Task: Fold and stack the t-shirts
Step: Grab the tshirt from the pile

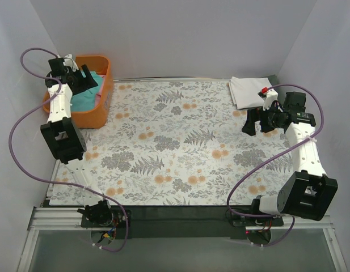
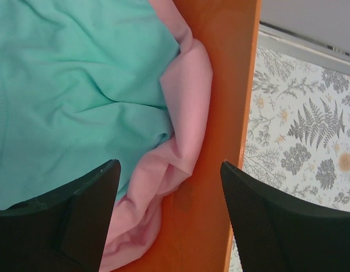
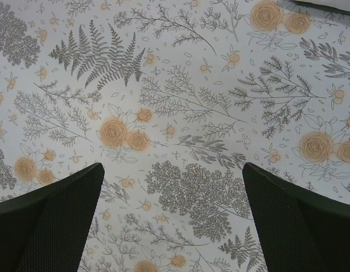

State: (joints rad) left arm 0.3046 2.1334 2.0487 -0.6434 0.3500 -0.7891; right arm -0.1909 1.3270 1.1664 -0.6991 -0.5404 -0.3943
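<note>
The left jaws hang spread and empty over the orange basket (image 2: 220, 113). One tip is above the teal t-shirt (image 2: 72, 96) and the other is just inside the basket's wall, with a fold of the pink t-shirt (image 2: 189, 85) between them. If they drop and close here, they will likely pinch the fold of the pink t-shirt. They could also catch both shirts at once, since the teal one lies partly over the pink, and pull out a tangle. The right jaws are also parted and hold nothing, over bare table (image 3: 175, 141). They are near the white t-shirt (image 1: 248, 90), which lies folded at the far right corner (a careless sweep there could rumple it).

Count: three t-shirts, one each of teal, pink and white. Two are in the basket and one is on the table. There is one basket and two arms.
</note>
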